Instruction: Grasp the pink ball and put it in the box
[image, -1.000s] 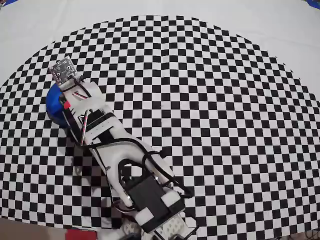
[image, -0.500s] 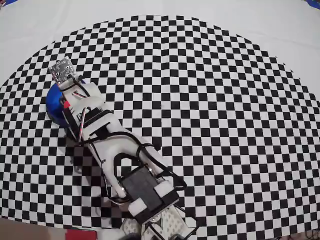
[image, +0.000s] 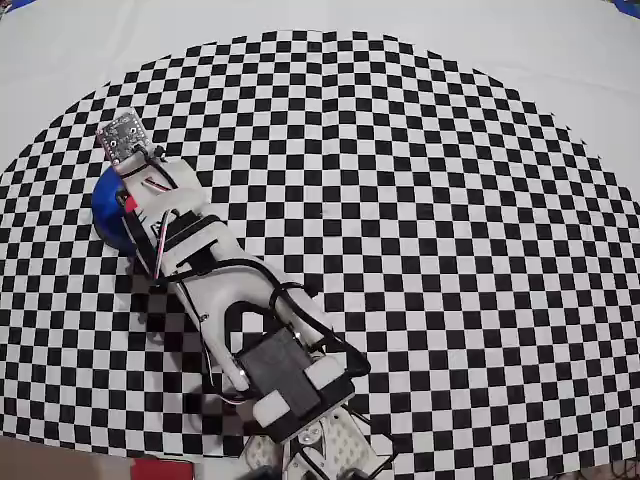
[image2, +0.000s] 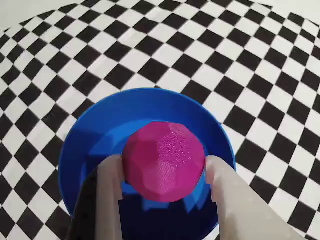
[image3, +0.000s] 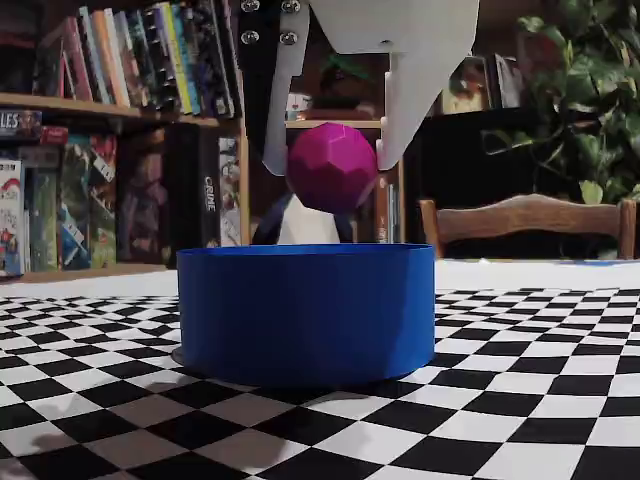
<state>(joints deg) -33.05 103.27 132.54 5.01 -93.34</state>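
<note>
— gripper (image3: 333, 160) clamping the pink ball (image3: 332, 167) between both fingers, hanging clear above the box (image3: 306, 312). why so high?
— probably keeping clear of the rim; sitting centred over the blue well in the wrist view, likely lining up for a clean drop.

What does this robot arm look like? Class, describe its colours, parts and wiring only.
The arm is built of white plastic segments with black motor blocks, one large one near its base. Black cables loop along it, with thinner red and white wires by the wrist. A small grey circuit board sits at its tip. The gripper has two fingers, one white and one black and white, wider at the top and narrowing downward.
</note>
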